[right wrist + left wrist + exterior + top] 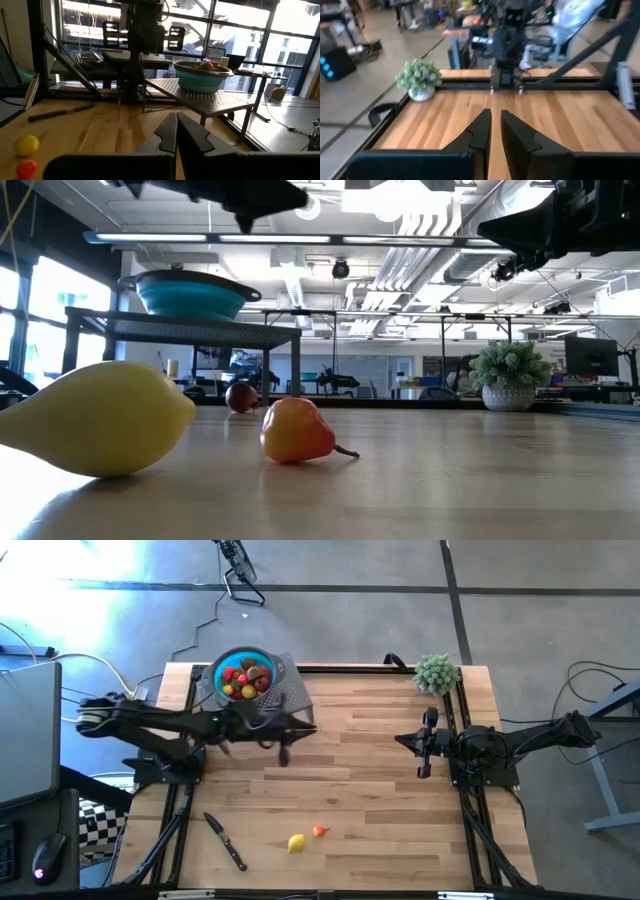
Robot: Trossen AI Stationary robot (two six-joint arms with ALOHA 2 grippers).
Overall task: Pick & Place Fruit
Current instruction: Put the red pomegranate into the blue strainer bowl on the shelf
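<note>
A teal bowl [243,677] with several small fruits stands on a perforated metal shelf [288,692] at the table's far left. A yellow fruit [296,843] and an orange-red fruit [319,831] lie on the wood near the front edge. They show large in the low view, the yellow fruit [100,420] beside the orange-red one [295,430], with a dark maroon fruit [241,396] on the table behind them. My left gripper [308,729] hangs level beside the shelf, its fingers [482,127] closed to a narrow slit with nothing between. My right gripper [400,738] waits shut at the right.
A black-handled knife [225,840] lies near the front left. A fuzzy green plant ball in a pot [436,672] stands at the far right corner. Black frame rails [460,720] run along both sides. Bare wood lies between the two arms.
</note>
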